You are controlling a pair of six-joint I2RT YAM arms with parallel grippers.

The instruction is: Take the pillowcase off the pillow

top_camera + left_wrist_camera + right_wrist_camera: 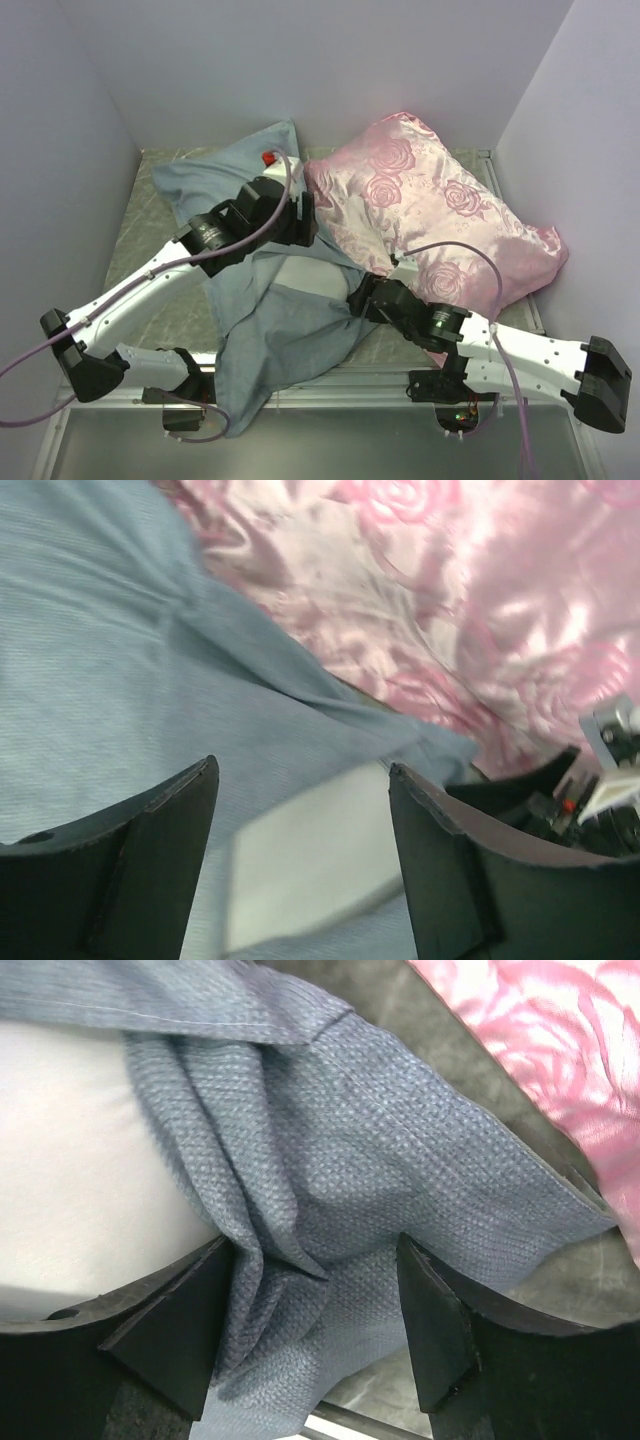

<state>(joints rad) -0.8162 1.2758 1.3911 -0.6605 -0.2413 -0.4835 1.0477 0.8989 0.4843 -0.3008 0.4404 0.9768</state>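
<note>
A: From above, the pillowcase (pixel 265 330) lies crumpled with its grey-blue side out, draped over the pillow (pixel 305 277). Only a white patch of pillow shows, beside a pink rose cushion (pixel 430 205).

B: The wrist views add the fingers. The left gripper (pixel 300 770) gapes wide over the cloth, holding nothing. The right gripper (pixel 315 1250) is spread too, with a bunched fold of pillowcase lying between its fingers, unclamped.

Bkgd: plain pale walls (pixel 330 60) 3 sides; grey-green tabletop (pixel 142 222) w/ metal rail (pixel 340 385) near edge.
</note>
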